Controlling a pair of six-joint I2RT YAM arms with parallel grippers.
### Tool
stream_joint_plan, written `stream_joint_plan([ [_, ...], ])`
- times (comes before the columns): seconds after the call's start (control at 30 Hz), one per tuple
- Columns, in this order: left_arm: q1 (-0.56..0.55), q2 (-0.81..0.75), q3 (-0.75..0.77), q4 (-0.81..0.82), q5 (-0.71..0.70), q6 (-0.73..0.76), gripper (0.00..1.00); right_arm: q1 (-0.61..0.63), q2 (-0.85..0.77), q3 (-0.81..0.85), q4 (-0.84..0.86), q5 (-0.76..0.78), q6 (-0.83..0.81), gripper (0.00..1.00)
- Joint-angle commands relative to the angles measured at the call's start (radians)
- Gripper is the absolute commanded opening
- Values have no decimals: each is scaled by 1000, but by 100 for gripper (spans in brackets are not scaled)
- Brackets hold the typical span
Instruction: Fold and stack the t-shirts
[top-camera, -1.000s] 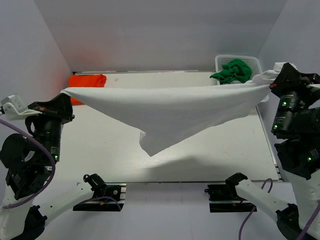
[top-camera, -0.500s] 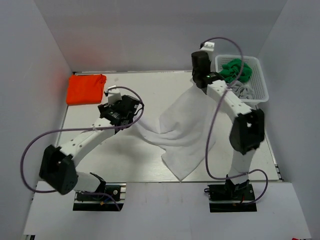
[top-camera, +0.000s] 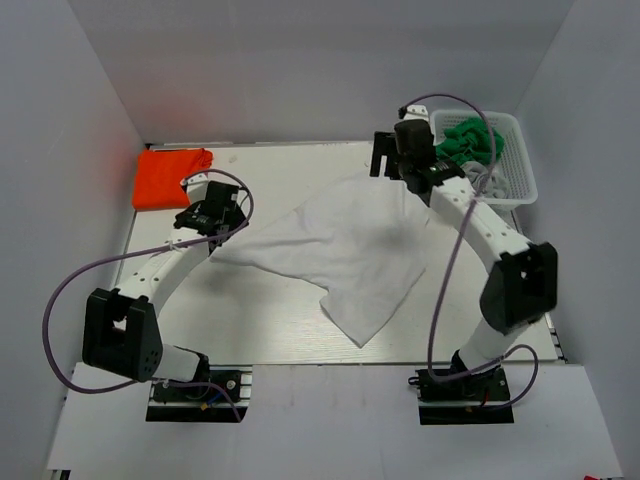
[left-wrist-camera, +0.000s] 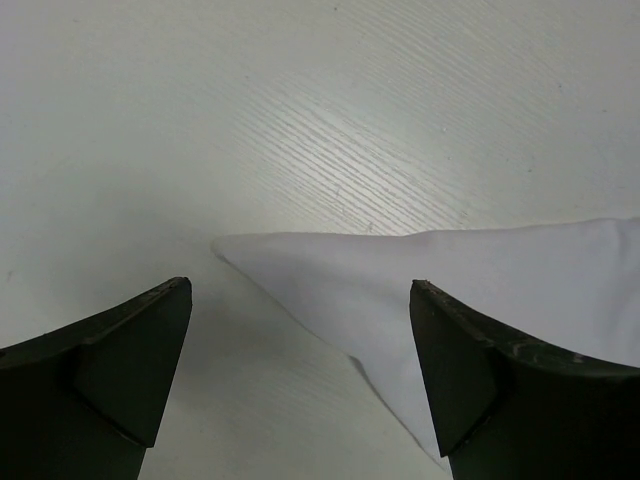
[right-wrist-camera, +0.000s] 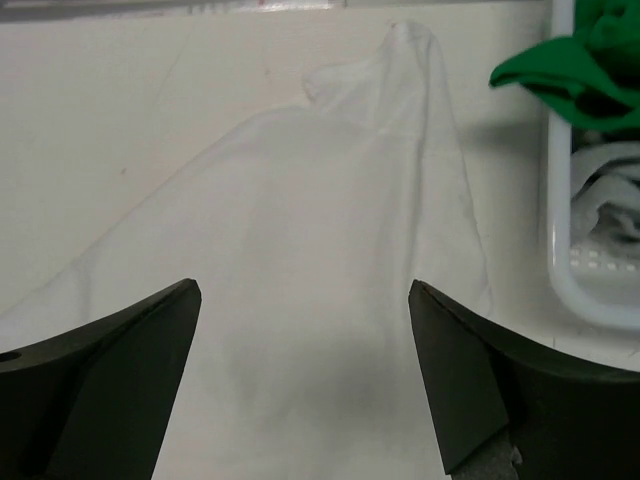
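The pale wood-grain worktop (top-camera: 260, 320) carries a white t-shirt (top-camera: 340, 250) spread loosely across its middle, lying flat but rumpled. One drawn-out corner points toward the left side, another reaches up toward the far right, and a third hangs toward the near edge. The left arm (top-camera: 150, 275) curves from its base up to the shirt's left corner, and the right arm (top-camera: 480, 220) stretches from its base to the shirt's far-right corner. A white mesh basket (top-camera: 520, 180) stands in the far right corner of the worktop, just beside the shirt's far end. A folded orange t-shirt (top-camera: 170, 177) lies in the far left corner, well apart from the white one. Inside the basket a crumpled green t-shirt (top-camera: 470, 140) fills the far part, and a pale grey cloth (top-camera: 490, 183) is bunched in the near part. The left tool (left-wrist-camera: 300, 300) is spread wide with its fingers (left-wrist-camera: 120, 350) gripping nothing; the shirt's pointed corner lies on the worktop under the gap between them. The right tool (right-wrist-camera: 305, 300) is likewise spread wide and grips nothing, hanging above the shirt's far corner with the basket at its right.
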Motion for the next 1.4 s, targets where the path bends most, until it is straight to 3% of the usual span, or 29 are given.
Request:
stream_joint_plan([
  [0.0, 65, -1, -22, 81, 188, 59, 100, 25, -141, -188, 16, -125, 31, 90],
  [0.1, 108, 11, -75, 67, 237, 33, 100, 81, -253, -401, 31, -202, 25, 90],
  [0.27, 230, 11, -173, 149, 326, 8, 100, 223, -352, -532, -15, -250, -18, 90],
  [0.4, 277, 30, -223, 234, 412, -1, 82, 295, -397, -647, -12, -244, 13, 90],
  [0.6, 298, 53, -267, 337, 518, 22, 76, 378, -428, -735, -12, -215, 25, 90],
  [0.87, 298, 114, -258, 285, 449, 4, 39, 482, -403, -739, -75, -169, 25, 90],
  [1.13, 298, 133, -249, 254, 406, -6, 0, 576, -353, -765, -24, -268, 16, 87],
  [1.37, 287, 59, -281, 286, 396, 28, 0, 652, -354, -819, -55, -274, 14, 81],
])
